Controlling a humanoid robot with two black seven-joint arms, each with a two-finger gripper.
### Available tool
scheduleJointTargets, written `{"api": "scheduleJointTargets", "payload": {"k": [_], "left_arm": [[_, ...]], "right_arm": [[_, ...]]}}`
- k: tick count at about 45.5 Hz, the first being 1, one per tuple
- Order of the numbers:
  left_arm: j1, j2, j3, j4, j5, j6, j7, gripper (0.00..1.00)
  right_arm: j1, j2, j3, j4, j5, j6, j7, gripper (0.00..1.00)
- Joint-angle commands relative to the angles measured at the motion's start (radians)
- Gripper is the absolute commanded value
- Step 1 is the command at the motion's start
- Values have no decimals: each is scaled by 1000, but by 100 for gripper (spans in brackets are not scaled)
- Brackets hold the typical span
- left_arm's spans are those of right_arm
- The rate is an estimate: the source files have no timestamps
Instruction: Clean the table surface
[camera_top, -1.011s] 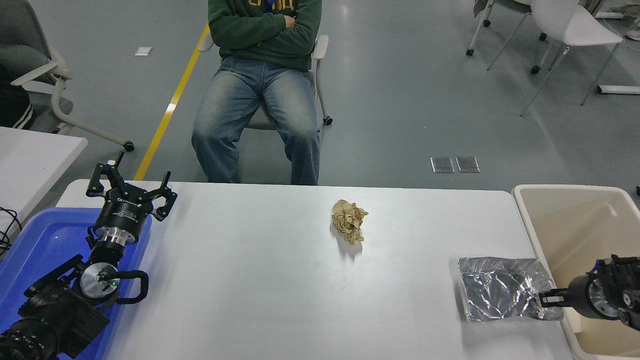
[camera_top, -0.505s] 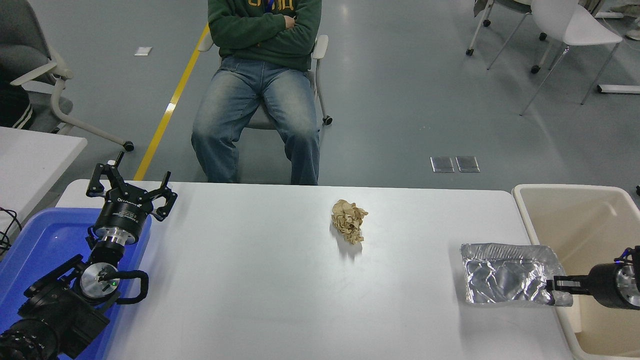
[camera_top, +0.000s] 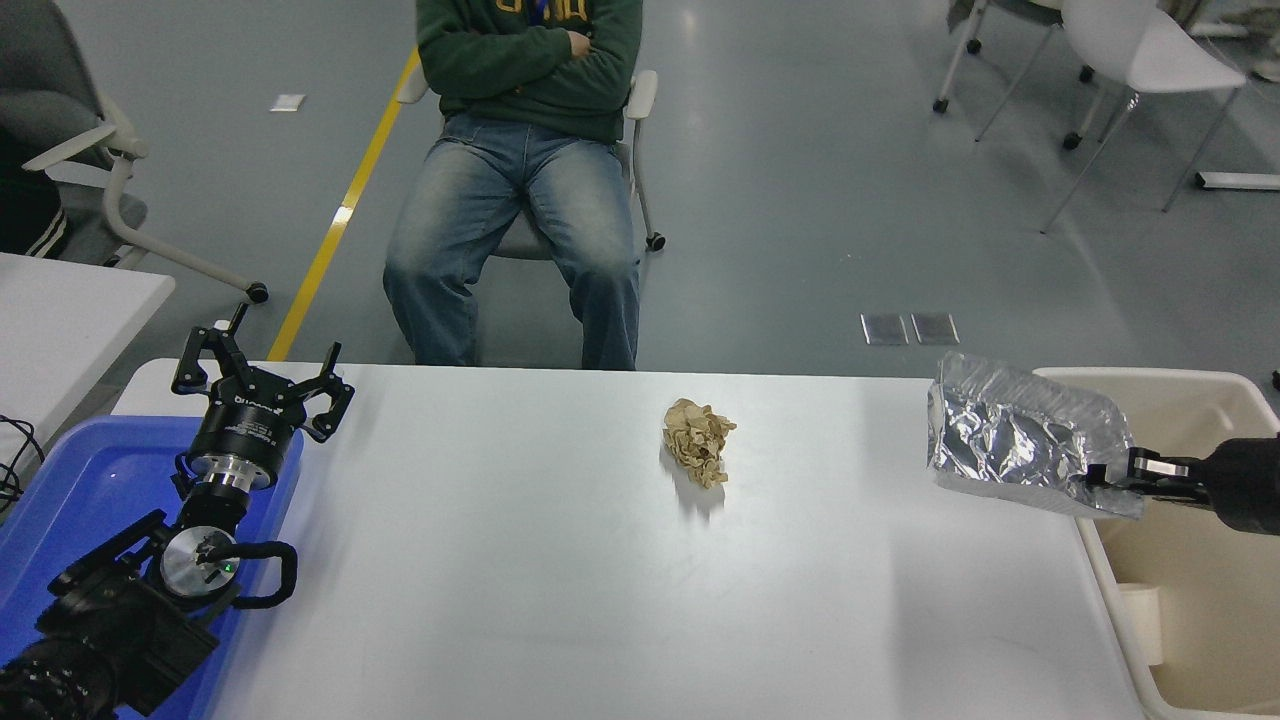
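Presently we note the right gripper (camera_top: 1100, 478) clamped on a silver foil bag (camera_top: 1015, 438), held above the table surface (camera_top: 520, 560) beside the beige bin (camera_top: 1190, 600); left gripper (camera_top: 262, 385) parked, jaws wide.

The floor (camera_top: 800, 200) is gray and shiny, with a yellow line (camera_top: 345, 200) across it. A person (camera_top: 525, 150) sits on a chair. White chairs (camera_top: 1130, 60) stand far right, a gray chair (camera_top: 70, 140) far left.
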Motion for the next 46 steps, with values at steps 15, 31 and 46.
{"api": "scheduleJointTargets", "payload": {"k": [15,31,46], "left_arm": [[0,0,0,0,0,0,0,100],[-1,0,0,0,0,0,0,100],[0,0,0,0,0,0,0,100]], "right_arm": [[239,-122,-1,89,-2,166,-3,0],[319,-165,-4,87,-48,227,-3,0],[336,-174,-9,72,-64,255,-4,0]]}}
